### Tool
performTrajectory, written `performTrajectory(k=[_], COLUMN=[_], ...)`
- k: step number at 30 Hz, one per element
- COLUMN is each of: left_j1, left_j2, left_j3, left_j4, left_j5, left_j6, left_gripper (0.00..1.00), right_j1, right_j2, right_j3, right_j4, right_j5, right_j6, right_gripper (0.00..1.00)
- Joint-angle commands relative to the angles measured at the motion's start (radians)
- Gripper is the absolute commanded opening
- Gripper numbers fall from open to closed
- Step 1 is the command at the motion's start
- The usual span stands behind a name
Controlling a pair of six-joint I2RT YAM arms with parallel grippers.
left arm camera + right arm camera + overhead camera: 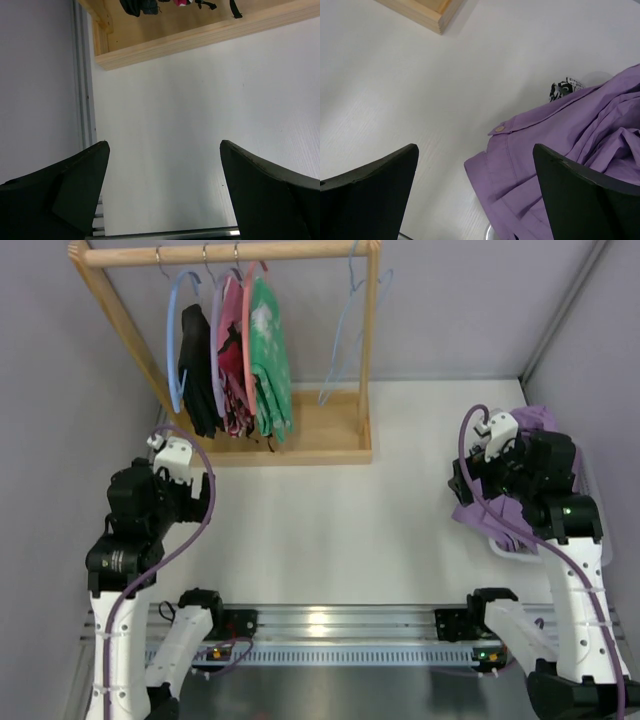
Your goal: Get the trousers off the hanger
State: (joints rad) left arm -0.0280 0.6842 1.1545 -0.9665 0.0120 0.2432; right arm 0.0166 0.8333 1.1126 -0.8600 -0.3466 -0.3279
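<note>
The green trousers (270, 360) with whitish blotches hang on the salmon-pink hanger (249, 315) on the wooden rack's rail at the back left. My left gripper (168, 445) is open and empty, high over the table in front of the rack's base; its wrist view (162, 147) shows only bare table between the fingers. My right gripper (490, 435) is open and empty at the right, above a purple cloth (500, 510); in its wrist view (475, 150) the cloth (560, 145) lies under the right finger.
The wooden rack (330, 435) also holds a black garment (197, 370) on a light blue hanger, a pink-and-black garment (232, 360) on a lilac hanger, and an empty blue hanger (350, 330). The rack's base edge (200, 37) lies ahead of the left gripper. A wall runs along the left.
</note>
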Motion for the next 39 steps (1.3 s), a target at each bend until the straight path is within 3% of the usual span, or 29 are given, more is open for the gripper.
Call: performTrajectory(k=[1,10,17,20,25,29,32,39], left_j1=[0.005,0.005,0.007,0.007,0.007,0.005,0.005,0.005], left_j2=[-0.009,0.037,0.277,0.381,0.506,0.58,0.638,0.727], left_j3=[0.056,0.333,0.756,0.885,0.955,0.956,0.961,0.959], left_j4=[-0.017,-0.026,-0.008,0.049,0.222,0.369,0.394,0.442], left_j5=[-0.076,-0.193,0.17,0.395,0.584,0.597,0.591,0.565], left_j6=[-0.064,-0.202,-0.336,-0.392,-0.562,-0.709,-0.778,-0.848], left_gripper=[0.99,0.98,0.91,0.88,0.83,0.75,0.65,0.61], right_j1=[-0.007,-0.006,-0.007,-0.006,-0.007,-0.006,-0.006,-0.006], right_j2=[0.016,0.041,0.058,0.058,0.059,0.049,0.05,0.058], right_j3=[0.012,0.009,0.023,0.021,0.023,0.016,0.009,0.004], right_j4=[0.027,0.036,0.032,0.027,0.013,0.009,0.007,0.012], right_j5=[-0.037,-0.055,-0.058,-0.052,-0.052,-0.045,-0.042,-0.045], right_j6=[0.012,0.016,0.021,0.023,0.021,0.021,0.021,0.02], right_gripper=[0.99,0.99,0.99,0.99,1.0,0.99,0.99,0.99])
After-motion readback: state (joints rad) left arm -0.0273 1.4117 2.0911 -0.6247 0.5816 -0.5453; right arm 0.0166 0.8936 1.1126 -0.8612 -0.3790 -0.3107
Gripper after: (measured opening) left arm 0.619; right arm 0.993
